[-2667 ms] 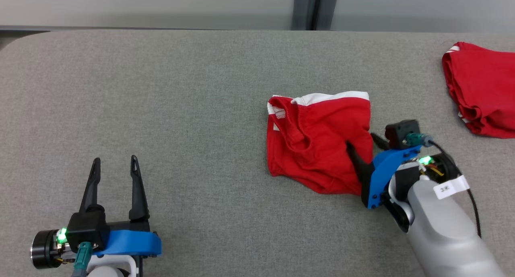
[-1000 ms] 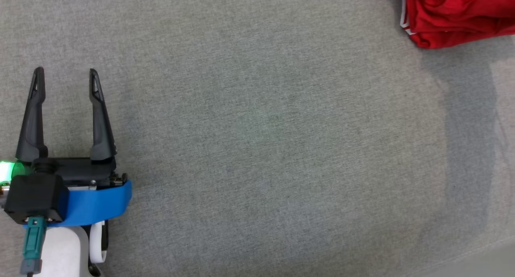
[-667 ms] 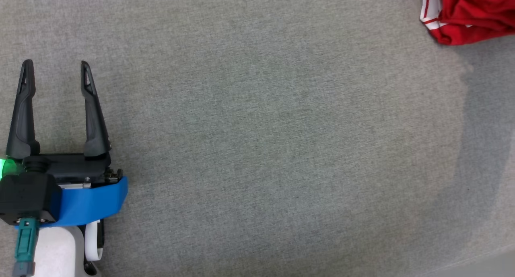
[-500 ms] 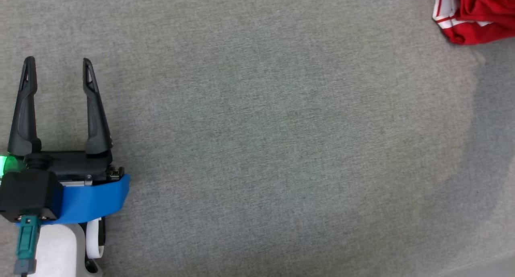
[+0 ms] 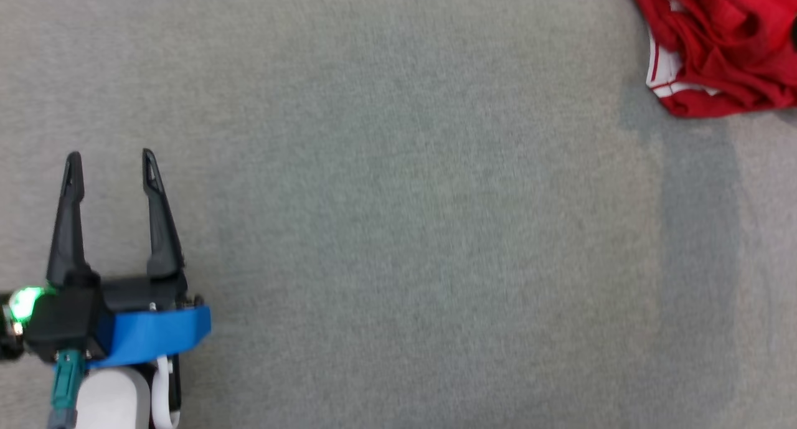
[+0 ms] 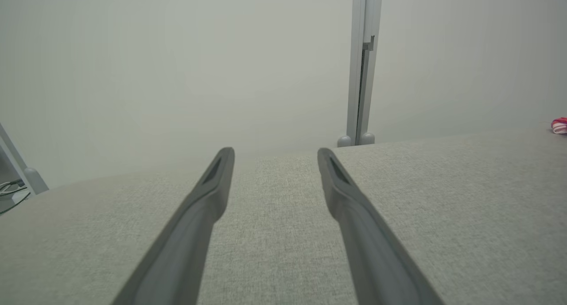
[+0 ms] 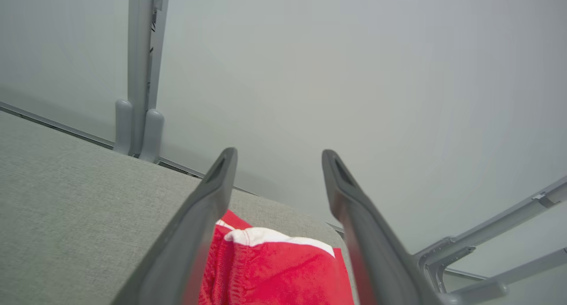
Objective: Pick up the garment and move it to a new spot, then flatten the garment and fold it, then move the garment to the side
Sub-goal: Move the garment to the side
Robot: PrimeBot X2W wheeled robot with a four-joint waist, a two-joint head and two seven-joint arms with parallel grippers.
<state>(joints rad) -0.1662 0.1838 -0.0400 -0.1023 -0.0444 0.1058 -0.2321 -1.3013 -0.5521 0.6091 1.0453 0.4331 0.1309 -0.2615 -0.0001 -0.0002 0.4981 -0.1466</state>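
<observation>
- Your garment (image 5: 716,49), red with white trim, lies crumpled at the far right of the desk (image 5: 398,230). The top and right edges of the head view cut it off.
- In the right wrist view the garment (image 7: 274,269) lies close to the desk's far edge, with its white band toward the wall (image 7: 354,75).
- Your right end effector (image 7: 278,153) has its fingers spread wide, with the cloth showing low between them. Nothing is clamped, and you cannot tell whether a finger touches the cloth.
- Your left end effector (image 5: 111,157) sits at the near left, well apart from the garment. Its fingers are apart over bare desk, holding nothing.
- Beyond the desk's far edge a grey post (image 6: 361,66) stands against the pale wall.
</observation>
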